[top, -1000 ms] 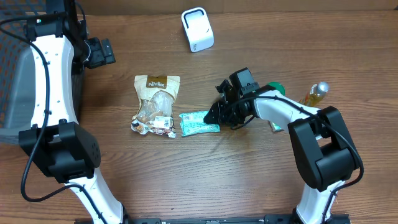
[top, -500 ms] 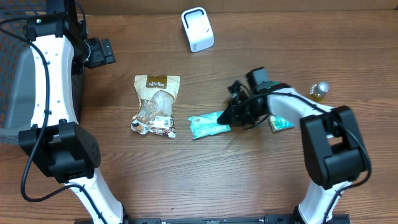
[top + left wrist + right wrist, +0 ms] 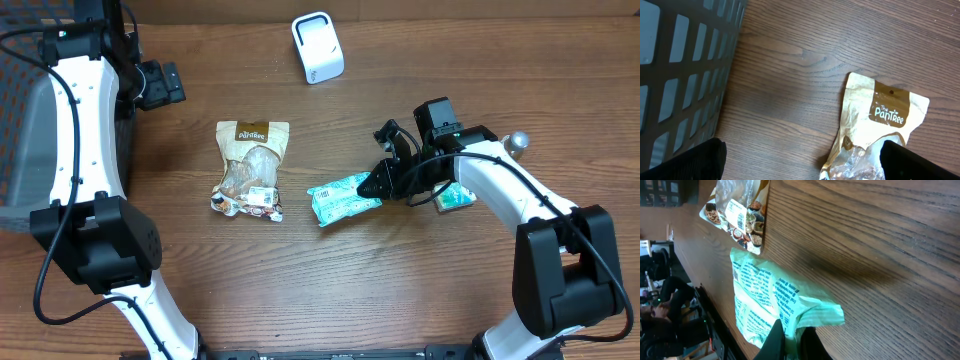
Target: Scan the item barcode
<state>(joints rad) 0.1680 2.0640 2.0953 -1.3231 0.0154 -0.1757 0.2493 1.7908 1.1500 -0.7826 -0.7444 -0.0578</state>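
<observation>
The green packet [image 3: 343,198] sits centre-right of the overhead frame, one end pinched in the right pincer [image 3: 380,184], now fully closed on it; the grasp looks made, so carrying it to the scanner [image 3: 317,47] at top centre seems next; a second ago the packet lay further left, beside the snack bag [image 3: 250,168]; the left pincer [image 3: 160,84], upper left, gapes wide, empty.

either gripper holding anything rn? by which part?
Yes: the right gripper is shut on the green packet, its fingers pinching the packet's end edge. The left gripper is open and holds nothing.
</observation>
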